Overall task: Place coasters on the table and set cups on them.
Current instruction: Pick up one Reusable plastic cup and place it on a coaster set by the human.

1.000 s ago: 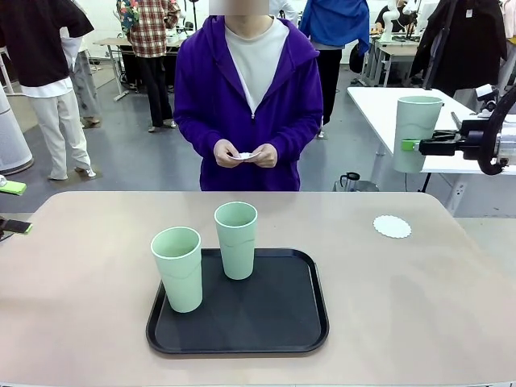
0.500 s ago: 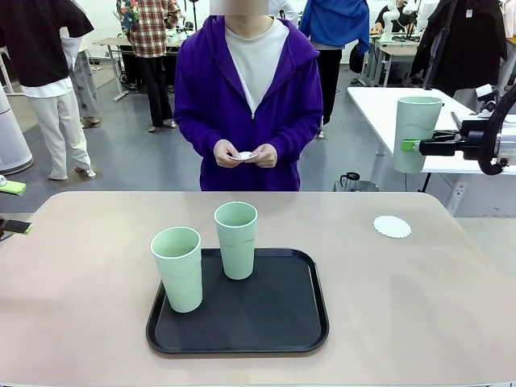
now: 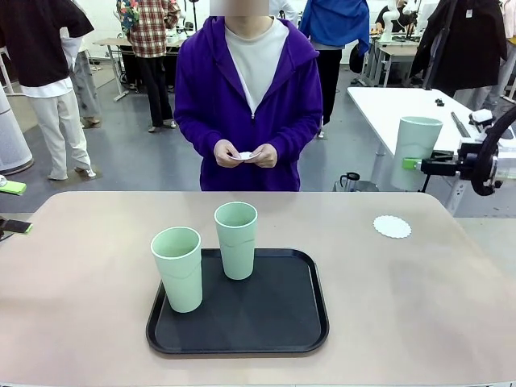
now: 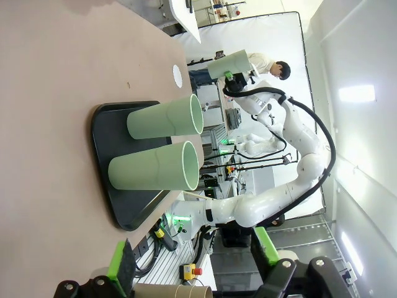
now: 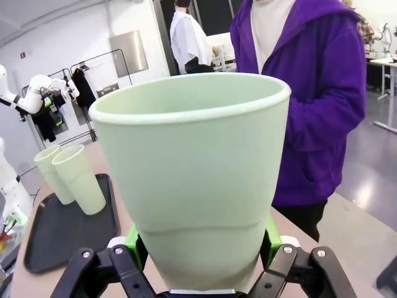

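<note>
Mint-green plastic tumbler [image 3: 416, 143] hangs upright, clamped low by the right pincer [image 3: 411, 163]. Left pincer [image 4: 193, 256] gapes empty; a white scalloped coaster [image 3: 392, 226] lies on the beige counter [image 3: 403, 298].

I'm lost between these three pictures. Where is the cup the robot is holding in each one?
Front view: the held cup, far right, in the air.
Left wrist view: top centre, sideways, far off.
Right wrist view: centre, very close.
Shared landmark: the black tray.
</note>
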Controlling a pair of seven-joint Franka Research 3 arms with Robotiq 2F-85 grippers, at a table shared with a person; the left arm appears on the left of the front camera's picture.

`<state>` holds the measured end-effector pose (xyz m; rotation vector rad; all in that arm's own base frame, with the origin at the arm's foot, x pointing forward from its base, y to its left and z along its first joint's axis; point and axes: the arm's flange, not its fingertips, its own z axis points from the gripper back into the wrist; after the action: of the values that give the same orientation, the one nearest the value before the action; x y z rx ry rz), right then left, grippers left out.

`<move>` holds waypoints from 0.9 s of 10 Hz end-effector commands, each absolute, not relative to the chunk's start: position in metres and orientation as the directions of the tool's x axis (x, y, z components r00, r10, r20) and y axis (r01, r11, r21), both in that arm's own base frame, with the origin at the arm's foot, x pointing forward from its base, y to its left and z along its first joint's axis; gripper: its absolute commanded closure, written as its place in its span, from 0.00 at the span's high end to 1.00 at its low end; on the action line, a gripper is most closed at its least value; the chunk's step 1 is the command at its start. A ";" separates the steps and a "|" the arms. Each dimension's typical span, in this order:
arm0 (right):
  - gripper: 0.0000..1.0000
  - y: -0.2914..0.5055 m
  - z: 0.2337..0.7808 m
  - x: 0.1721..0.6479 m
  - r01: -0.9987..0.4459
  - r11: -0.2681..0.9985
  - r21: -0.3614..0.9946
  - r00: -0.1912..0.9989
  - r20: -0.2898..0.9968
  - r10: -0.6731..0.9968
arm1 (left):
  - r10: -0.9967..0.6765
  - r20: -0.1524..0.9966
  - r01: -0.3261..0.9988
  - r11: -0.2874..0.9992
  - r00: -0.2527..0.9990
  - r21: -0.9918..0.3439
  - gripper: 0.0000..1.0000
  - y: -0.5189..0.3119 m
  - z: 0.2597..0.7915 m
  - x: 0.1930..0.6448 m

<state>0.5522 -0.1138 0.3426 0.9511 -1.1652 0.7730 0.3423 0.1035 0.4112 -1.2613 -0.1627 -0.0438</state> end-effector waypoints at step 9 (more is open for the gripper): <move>0.84 -0.127 0.274 0.557 -0.924 0.356 0.141 0.175 0.982 0.065 | 0.060 0.164 0.140 0.290 0.985 -0.947 1.00 0.103 0.413 0.343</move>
<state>0.5597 -0.1217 0.2736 0.9436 -1.1661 0.8332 0.3423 0.1035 0.4111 -1.2614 -0.1626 -0.0438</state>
